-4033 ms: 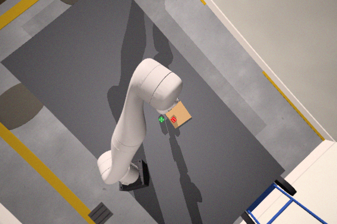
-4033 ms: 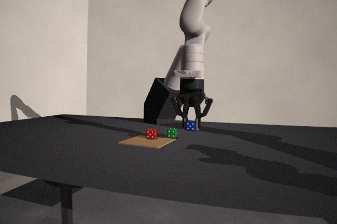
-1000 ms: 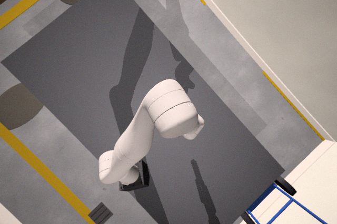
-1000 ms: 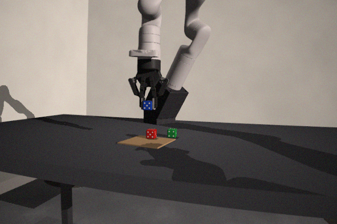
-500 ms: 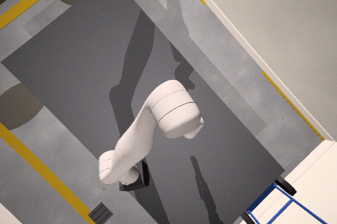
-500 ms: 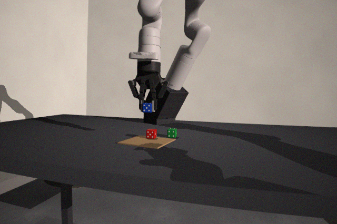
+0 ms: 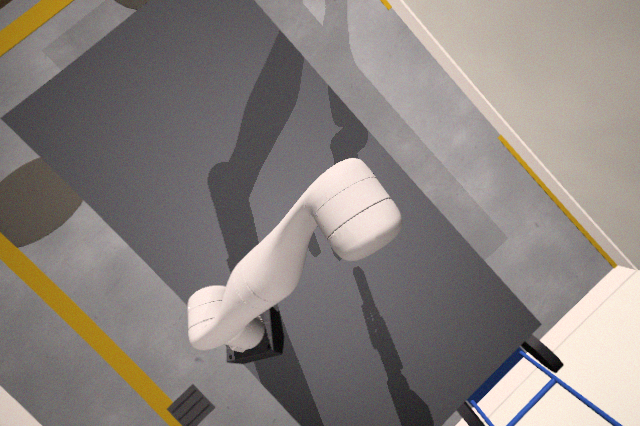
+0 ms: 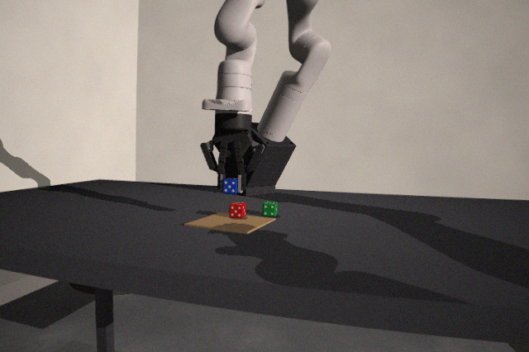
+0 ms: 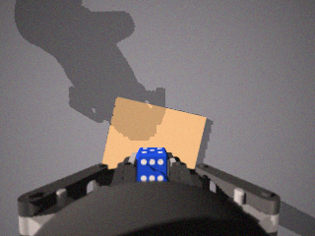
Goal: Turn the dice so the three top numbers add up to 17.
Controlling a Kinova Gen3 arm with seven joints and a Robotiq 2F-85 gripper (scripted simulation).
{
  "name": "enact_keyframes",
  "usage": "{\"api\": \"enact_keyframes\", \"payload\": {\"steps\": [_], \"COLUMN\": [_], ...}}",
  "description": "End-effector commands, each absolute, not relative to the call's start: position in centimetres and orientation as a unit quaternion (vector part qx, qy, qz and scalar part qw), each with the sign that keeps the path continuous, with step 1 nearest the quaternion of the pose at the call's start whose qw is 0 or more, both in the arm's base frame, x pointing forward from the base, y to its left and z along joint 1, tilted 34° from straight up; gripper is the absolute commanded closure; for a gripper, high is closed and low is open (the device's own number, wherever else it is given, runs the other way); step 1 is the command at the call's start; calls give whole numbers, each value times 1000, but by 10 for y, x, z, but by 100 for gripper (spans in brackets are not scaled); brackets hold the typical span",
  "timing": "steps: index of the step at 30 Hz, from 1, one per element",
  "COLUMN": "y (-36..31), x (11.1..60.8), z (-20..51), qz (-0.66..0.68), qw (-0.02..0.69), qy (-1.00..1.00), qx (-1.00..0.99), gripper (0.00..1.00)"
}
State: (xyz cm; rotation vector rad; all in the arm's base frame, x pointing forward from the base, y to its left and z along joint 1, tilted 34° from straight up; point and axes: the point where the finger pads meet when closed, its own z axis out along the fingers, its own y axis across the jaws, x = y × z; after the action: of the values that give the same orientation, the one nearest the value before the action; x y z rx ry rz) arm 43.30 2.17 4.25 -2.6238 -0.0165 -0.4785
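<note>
My gripper (image 8: 231,187) is shut on a blue die (image 8: 230,186) and holds it a little above the table, just behind the tan mat (image 8: 231,222). A red die (image 8: 237,210) lies flat on the far part of the mat. A green die (image 8: 269,208) lies flat by the mat's far right corner; I cannot tell whether it rests on the mat. In the wrist view the blue die (image 9: 152,164) sits between the fingers over the mat's near edge (image 9: 155,135); the other dice are hidden there. In the top view the arm (image 7: 310,235) hides the dice and the mat.
The arm's black base block (image 8: 267,164) stands right behind the gripper. The dark table (image 8: 298,254) reaches far to both sides. A blue cart frame (image 7: 522,390) stands off the table's corner.
</note>
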Motion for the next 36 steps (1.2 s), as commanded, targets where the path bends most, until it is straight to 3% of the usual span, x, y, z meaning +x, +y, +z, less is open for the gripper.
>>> {"api": "enact_keyframes", "payload": {"steps": [1, 36], "y": [28, 47], "x": [432, 446], "z": [30, -4], "qz": [-168, -168], "qw": [240, 240], "qy": [-4, -4], "qx": [-956, -956], "gripper": [74, 74]}}
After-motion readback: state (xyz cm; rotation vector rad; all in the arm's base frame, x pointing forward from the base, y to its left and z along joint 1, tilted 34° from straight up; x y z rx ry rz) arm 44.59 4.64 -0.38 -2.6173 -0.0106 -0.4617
